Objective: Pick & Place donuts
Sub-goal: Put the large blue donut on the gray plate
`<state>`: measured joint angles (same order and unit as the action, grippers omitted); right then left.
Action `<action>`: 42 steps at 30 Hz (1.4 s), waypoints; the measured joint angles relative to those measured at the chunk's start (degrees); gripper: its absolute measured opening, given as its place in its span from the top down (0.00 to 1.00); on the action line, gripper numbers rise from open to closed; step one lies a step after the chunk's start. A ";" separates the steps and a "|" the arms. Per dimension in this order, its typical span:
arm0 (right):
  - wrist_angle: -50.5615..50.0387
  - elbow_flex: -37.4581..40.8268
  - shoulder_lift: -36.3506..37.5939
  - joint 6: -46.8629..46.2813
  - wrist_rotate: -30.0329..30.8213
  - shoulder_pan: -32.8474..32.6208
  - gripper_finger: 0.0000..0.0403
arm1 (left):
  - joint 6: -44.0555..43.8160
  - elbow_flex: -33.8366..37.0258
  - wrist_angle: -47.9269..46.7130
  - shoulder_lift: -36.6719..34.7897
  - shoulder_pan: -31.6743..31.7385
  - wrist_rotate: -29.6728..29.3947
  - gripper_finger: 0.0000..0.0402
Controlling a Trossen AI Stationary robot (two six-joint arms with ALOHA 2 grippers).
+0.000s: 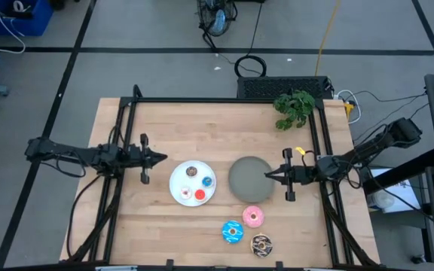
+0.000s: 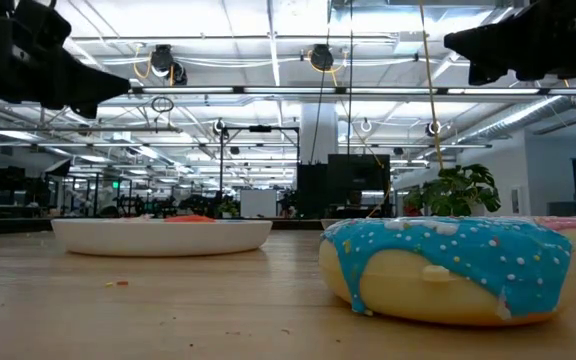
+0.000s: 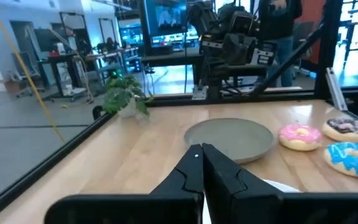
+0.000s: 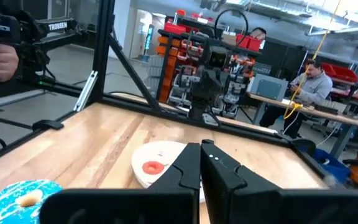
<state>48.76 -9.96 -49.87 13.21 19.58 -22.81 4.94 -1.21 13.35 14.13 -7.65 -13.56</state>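
Pale blond wood with fine grain lines on the table (image 1: pixel 164 226), framed by a black rail. White on the plate (image 1: pixel 179 188) left of centre, carrying tiny rings: red (image 1: pixel 200 195), blue (image 1: pixel 207 181), brown (image 1: pixel 192 171), white-pink (image 1: pixel 186 193). Dull grey on the plate (image 1: pixel 249 177) to its right. Pink icing over a tan base on the donut (image 1: pixel 253 217) nearest the grey plate. Bright blue icing dotted with white and pale sprinkles over yellow-tan dough on the donut (image 1: pixel 232 231) beside it. Dark brown icing with light sprinkles on the donut (image 1: pixel 261 244) at the near right. Green leaves on the plant (image 1: pixel 294 109) at the far right corner. Matte black on both arms.
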 joint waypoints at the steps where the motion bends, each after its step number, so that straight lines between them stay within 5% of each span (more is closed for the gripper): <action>1: 0.30 0.00 0.00 0.87 0.01 0.00 1.00 | 0.27 0.55 0.43 0.02 0.03 -0.02 0.99; 10: 1.27 -0.02 0.00 2.55 0.03 -0.15 1.00 | 0.78 0.65 -2.33 0.09 0.06 -3.46 0.98; 14: -9.86 -4.24 -0.23 1.49 1.40 -1.31 1.00 | 1.33 0.65 -2.35 0.11 0.06 -5.68 0.98; 22: -44.53 -29.73 -11.22 -8.24 7.68 -5.89 1.00 | -3.17 0.59 4.97 0.82 0.09 -19.67 0.98; 36: -75.67 -66.19 -41.57 -24.58 8.67 -9.41 1.00 | -0.53 0.59 -1.73 0.87 0.08 -19.60 0.98; 42: -81.28 -72.80 -51.47 -29.04 1.01 -9.57 1.00 | -0.52 0.59 1.11 0.87 0.08 -19.60 0.98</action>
<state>-32.51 -82.76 -101.34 -15.83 20.59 -32.38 4.42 -0.62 14.46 15.00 -7.57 -33.16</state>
